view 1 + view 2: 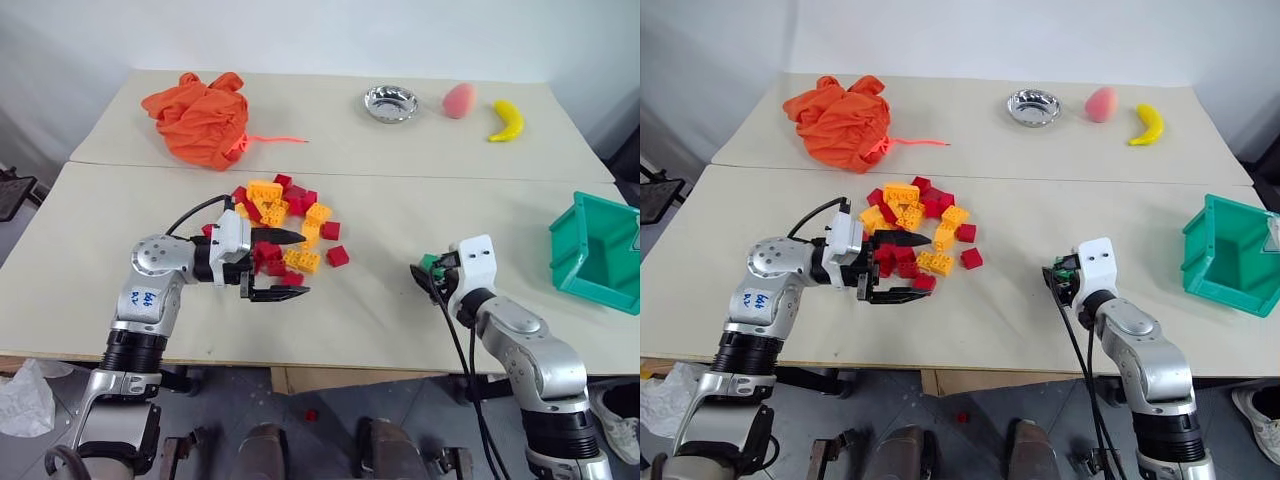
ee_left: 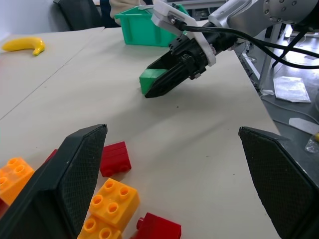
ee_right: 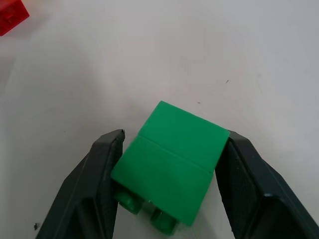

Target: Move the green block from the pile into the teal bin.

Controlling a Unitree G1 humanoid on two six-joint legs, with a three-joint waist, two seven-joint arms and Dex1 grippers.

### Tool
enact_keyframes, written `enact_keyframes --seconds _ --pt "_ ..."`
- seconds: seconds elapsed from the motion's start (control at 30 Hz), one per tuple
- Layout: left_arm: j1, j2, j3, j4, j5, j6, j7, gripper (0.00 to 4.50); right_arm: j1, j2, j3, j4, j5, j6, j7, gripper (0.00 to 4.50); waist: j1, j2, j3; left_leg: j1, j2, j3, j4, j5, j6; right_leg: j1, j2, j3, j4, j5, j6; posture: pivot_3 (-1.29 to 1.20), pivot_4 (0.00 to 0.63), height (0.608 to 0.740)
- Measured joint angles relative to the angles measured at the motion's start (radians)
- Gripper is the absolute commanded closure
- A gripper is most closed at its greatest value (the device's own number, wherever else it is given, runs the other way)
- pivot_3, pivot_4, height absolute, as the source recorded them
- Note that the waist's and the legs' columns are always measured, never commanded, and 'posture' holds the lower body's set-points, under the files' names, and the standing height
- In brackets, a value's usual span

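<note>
The green block point(image 3: 172, 167) sits between the two black fingers of the right pincer point(image 3: 169, 184), which has closed onto its two opposite sides. In the right wrist view a smooth side of the block faces the camera and two of its studs show at the lower edge. Whether it rests on the bench point(image 1: 380, 300) or hangs just clear of it is hard to judge from these angles. In the head view the block shows as a small green patch at the pincer's tip, at about 4 o'clock from the pile point(image 1: 285, 225) and well apart from it.

The teal bin point(image 1: 595, 250) stands at the bench's right edge, at about 3 o'clock from the held block, with open bench between them.

The left pincer point(image 1: 285, 265) points level toward the right, its fingers spread wide with nothing between them, hovering at the near edge of the pile (red and yellow-orange bricks lie just beneath and beside it).

Along the far bench, from 11 o'clock round to 1 o'clock, lie an orange cloth bundle point(image 1: 200, 115), a steel bowl point(image 1: 391, 103), a peach-coloured fruit point(image 1: 459, 100) and a banana point(image 1: 508, 122).
</note>
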Motion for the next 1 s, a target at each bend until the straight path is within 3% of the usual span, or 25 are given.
enact_keyframes --seconds 0.23,0.4,0.6,0.77,0.97,1.0 --pt "-0.001 -0.094 -0.027 -0.002 -0.014 0.004 0.053 0.00 0.050 -0.080 -0.128 -0.019 0.007 -0.095 0.077 2.23 0.000 0.000 0.000 0.000 0.000 0.000 0.000 0.000 0.000 0.000 0.000 0.000 0.000 0.000 0.000 0.00 0.150 0.740" --pt "-0.020 -0.213 -0.059 0.007 -0.013 0.003 0.134 0.00 0.056 -0.175 -0.336 -0.003 0.016 -0.208 0.104 2.23 0.002 0.000 0.000 0.000 0.000 0.000 0.000 0.000 0.000 0.000 0.000 0.000 -0.001 0.000 0.000 0.00 0.150 0.740" --pt "-0.079 -0.314 -0.106 0.062 0.018 -0.019 0.219 0.00 -0.015 -0.331 -0.514 0.229 -0.006 -0.205 0.061 2.23 0.001 0.000 0.000 0.001 0.000 0.001 0.000 0.000 0.000 0.001 0.000 0.000 -0.001 0.000 0.000 0.00 0.150 0.740" --pt "-0.117 -0.384 -0.150 0.095 0.049 -0.036 0.271 0.00 -0.072 -0.389 -0.523 0.513 -0.048 -0.316 0.081 2.23 -0.002 0.000 0.000 0.001 0.000 0.002 -0.001 0.000 0.000 0.001 0.000 0.001 -0.002 0.000 0.000 0.00 0.150 0.740" --pt "-0.122 -0.386 -0.158 0.095 0.058 -0.040 0.294 0.00 -0.133 -0.439 -0.452 0.747 -0.082 -0.439 0.177 2.23 -0.005 0.002 -0.001 0.002 0.000 0.003 -0.001 0.001 0.000 0.001 0.000 0.001 -0.002 0.000 0.001 0.00 0.150 0.740" --pt "-0.121 -0.383 -0.158 0.095 0.060 -0.040 0.297 0.00 -0.151 -0.442 -0.446 0.786 -0.084 -0.450 0.190 1.48 -0.004 0.002 -0.001 0.002 0.000 0.003 -0.001 0.001 0.000 0.001 0.000 0.001 -0.002 0.000 0.001 0.00 0.150 0.740"
